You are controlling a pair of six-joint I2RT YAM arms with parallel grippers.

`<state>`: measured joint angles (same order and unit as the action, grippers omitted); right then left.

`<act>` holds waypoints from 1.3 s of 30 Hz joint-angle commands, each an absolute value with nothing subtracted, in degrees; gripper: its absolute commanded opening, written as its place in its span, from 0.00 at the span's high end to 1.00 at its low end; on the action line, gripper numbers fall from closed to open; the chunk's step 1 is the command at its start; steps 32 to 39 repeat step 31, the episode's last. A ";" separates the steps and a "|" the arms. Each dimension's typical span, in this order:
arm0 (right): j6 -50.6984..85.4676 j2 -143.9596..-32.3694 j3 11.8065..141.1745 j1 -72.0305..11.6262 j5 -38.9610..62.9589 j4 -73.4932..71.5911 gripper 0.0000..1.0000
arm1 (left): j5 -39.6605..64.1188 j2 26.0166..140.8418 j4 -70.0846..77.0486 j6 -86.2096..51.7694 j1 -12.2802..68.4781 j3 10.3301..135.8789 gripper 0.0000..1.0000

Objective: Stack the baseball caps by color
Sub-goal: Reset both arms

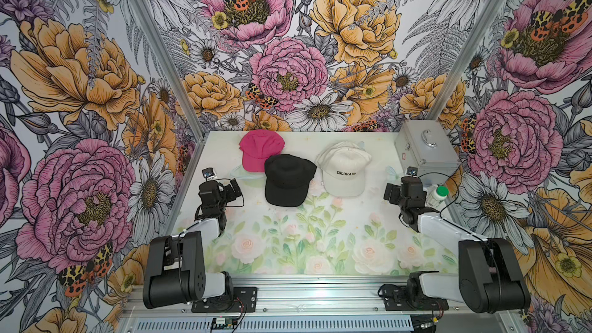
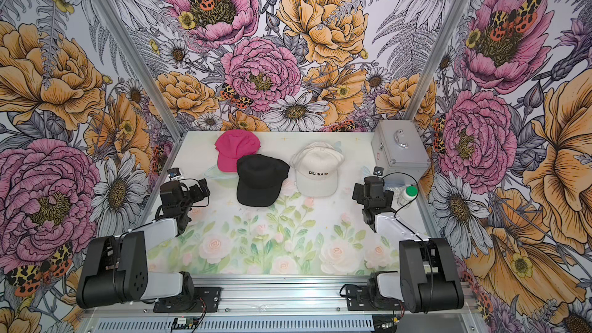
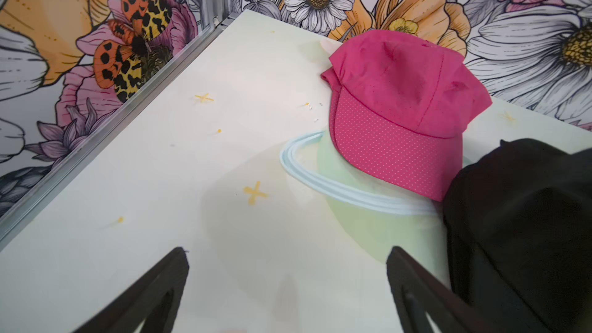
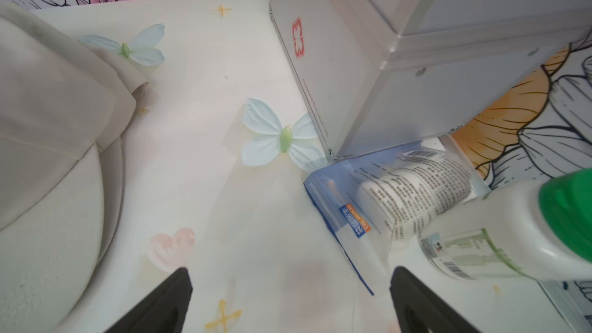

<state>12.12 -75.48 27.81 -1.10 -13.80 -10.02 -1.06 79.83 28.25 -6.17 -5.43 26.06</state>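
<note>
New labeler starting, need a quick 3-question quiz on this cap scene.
1. True or false: the black cap lies between the pink cap and the cream cap.
2. The right gripper is: A) shut, empty; B) open, empty; C) shut on a cap.
3. Fill in: the cream cap reads ____.
Key: 1 true; 2 B; 3 COLORADO.
</note>
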 commanded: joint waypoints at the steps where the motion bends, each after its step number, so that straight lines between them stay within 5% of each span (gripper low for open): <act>1: 6.87 -75.49 26.34 0.03 -5.46 -23.77 0.01 | 1.75 82.47 39.75 0.67 -2.29 25.46 0.01; 7: 3.64 -78.04 25.68 1.08 0.02 -31.77 0.01 | 1.79 87.89 51.45 1.83 -1.30 21.92 0.01; 17: 3.15 -87.67 21.84 2.83 3.83 -49.69 0.01 | 0.02 86.97 47.88 0.70 -1.76 22.85 0.01; 39: 4.19 -87.58 23.08 3.21 2.95 -47.35 0.01 | -7.59 87.01 48.16 1.13 0.72 22.68 0.01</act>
